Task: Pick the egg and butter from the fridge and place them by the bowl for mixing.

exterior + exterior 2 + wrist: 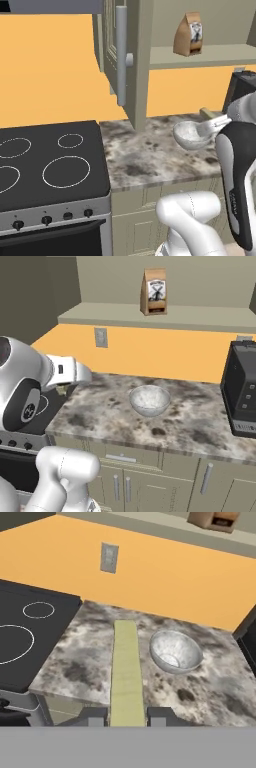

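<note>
In the left base view, the bowl (191,135) is seen on the marbled counter (145,160) near its back edge, partly hidden by the arm; the stove (50,165) adjoins the counter's left edge.

In the right base view, a dark appliance (242,391) occupies the counter's right end, with bare surface around the bowl.

In the hand view, the butter (126,672) is clamped between the fingertips of the gripper (127,717), lined up just left of the bowl above bare counter.

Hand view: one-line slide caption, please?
End effector holds the butter above the marble counter, beside the bowl.
</note>
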